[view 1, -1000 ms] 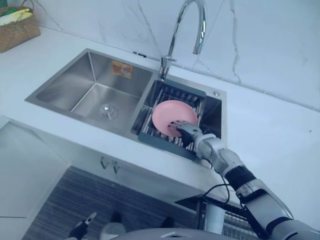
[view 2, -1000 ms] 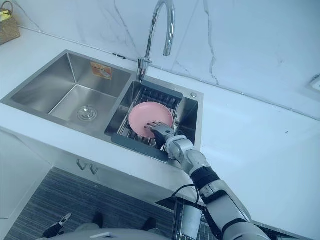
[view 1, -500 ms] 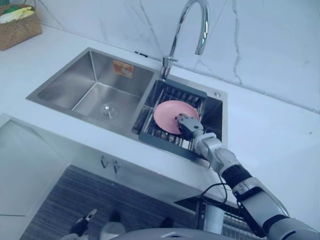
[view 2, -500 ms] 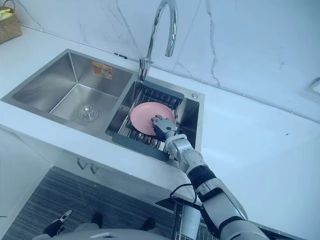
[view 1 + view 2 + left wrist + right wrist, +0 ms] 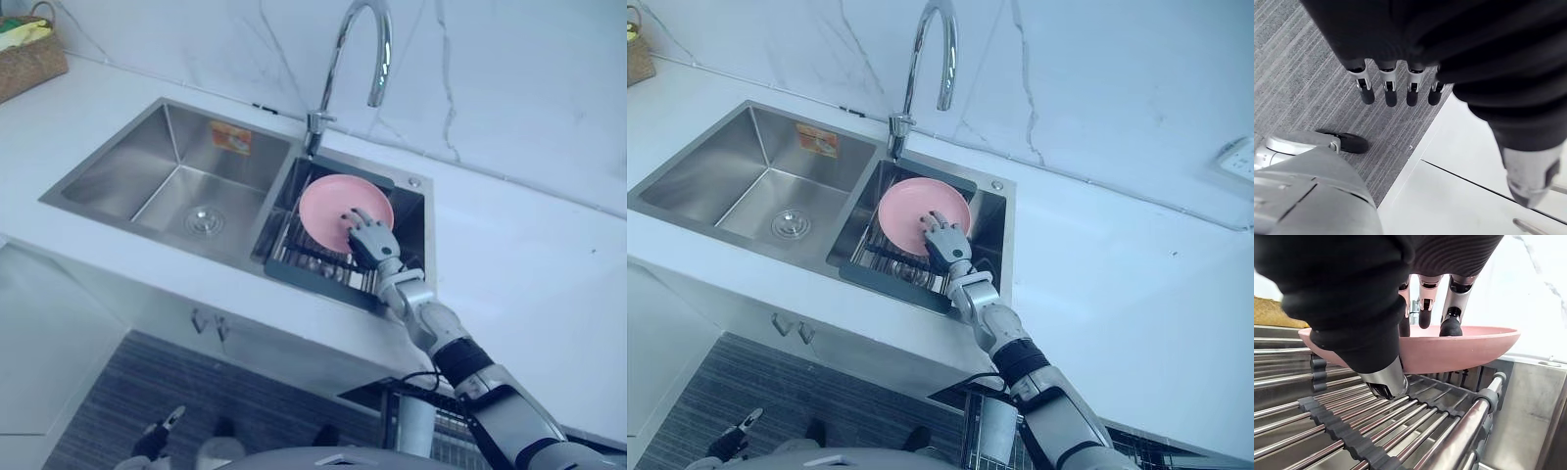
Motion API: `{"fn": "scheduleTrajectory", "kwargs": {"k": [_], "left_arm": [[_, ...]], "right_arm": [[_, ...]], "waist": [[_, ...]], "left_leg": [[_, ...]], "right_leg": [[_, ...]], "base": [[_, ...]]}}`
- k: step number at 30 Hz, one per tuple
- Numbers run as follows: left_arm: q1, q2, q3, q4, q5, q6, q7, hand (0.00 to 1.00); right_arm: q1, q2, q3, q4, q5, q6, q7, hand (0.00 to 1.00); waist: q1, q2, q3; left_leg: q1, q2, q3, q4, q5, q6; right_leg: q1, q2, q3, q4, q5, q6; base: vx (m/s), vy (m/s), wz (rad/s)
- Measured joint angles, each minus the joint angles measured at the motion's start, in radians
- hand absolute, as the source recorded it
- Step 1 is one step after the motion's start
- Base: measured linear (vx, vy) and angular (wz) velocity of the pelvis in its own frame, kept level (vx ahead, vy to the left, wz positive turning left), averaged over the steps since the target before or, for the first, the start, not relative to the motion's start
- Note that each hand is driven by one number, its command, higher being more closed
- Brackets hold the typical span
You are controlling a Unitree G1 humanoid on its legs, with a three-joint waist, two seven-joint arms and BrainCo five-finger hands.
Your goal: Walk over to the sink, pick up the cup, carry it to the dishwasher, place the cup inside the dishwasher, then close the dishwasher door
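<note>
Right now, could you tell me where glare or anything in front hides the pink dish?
Left eye view: bright glints on the tap and steel sink, none on the pink dish. Right wrist view: the dark cover of the right hand hides much of the dish, fingers hooked over its rim. Left wrist view: the left hand over evenly lit floor.

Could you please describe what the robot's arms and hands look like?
The right arm is silver-grey, built of rounded segments with black bands between them. The right hand and the left hand have slim silver fingers with dark tips. A dark ribbed cover wraps the palm and thumb side of each hand.
</note>
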Motion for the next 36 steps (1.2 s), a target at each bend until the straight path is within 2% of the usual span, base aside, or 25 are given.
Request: {"fn": "scheduleTrajectory", "kwargs": {"k": [11,16,21,25,29,32,36], "left_arm": [[0.003,0.0,-0.002,-0.001,-0.011,0.0,0.005,0.0],[0.016,0.0,-0.003,-0.008,-0.033,0.0,0.014,0.0],[0.034,0.0,-0.004,-0.01,-0.045,0.0,0.017,0.0],[0.037,-0.001,-0.005,-0.011,-0.047,0.0,0.017,0.0],[0.039,-0.002,-0.005,-0.011,-0.048,-0.007,0.021,0.0],[0.041,-0.002,-0.005,-0.01,-0.048,-0.014,0.025,0.0],[0.052,-0.01,-0.01,-0.008,-0.048,-0.04,0.043,0.0]], "right_arm": [[0.038,-0.006,-0.033,-0.067,0.055,-0.01,0.0,1.0],[0.044,-0.008,-0.065,-0.125,0.091,-0.045,0.0,1.0],[0.066,-0.014,-0.074,-0.202,0.136,-0.058,0.0,1.0],[0.075,-0.014,-0.085,-0.255,0.215,-0.077,0.004,1.0],[0.097,-0.014,-0.164,-0.344,0.349,-0.087,0.006,1.0],[0.115,-0.013,-0.196,-0.382,0.403,-0.087,0.008,1.0],[0.181,-0.014,-0.3,-0.5,0.468,-0.097,0.028,1.0]], "waist": [[-0.007,0.023,0.003],[-0.009,0.032,0.003],[-0.012,0.042,0.001],[-0.015,0.05,0.001],[-0.017,0.053,0.001],[-0.023,0.053,0.001],[-0.032,0.058,-0.004]], "left_leg": [[0.004,0.001,0.009,0.002,-0.003,0.0],[0.008,0.001,0.009,0.006,-0.003,0.0],[0.01,0.001,0.009,0.001,-0.004,0.0],[0.01,0.002,0.009,0.001,-0.004,0.0],[0.011,0.002,0.009,0.006,-0.004,0.0],[0.011,0.002,0.009,0.006,-0.005,0.001],[0.011,0.003,0.011,0.006,-0.011,0.002]], "right_leg": [[0.001,0.001,0.003,0.0,0.0,0.0],[0.006,0.001,0.002,0.0,0.0,0.0],[0.008,0.001,0.003,0.0,0.0,0.0],[0.008,0.001,0.003,0.0,0.0,0.0],[0.008,0.001,0.003,0.0,0.0,0.0],[0.008,0.001,0.003,0.0,0.0,0.0],[0.008,0.001,0.005,0.0,-0.001,0.0]], "base": [[0.0,0.001,0.0],[0.0,0.0,0.0],[0.0,0.0,0.0],[0.0,0.0,0.0],[0.0,0.0,0.0],[0.0,0.0,0.0],[0.0,0.0,0.0]]}}
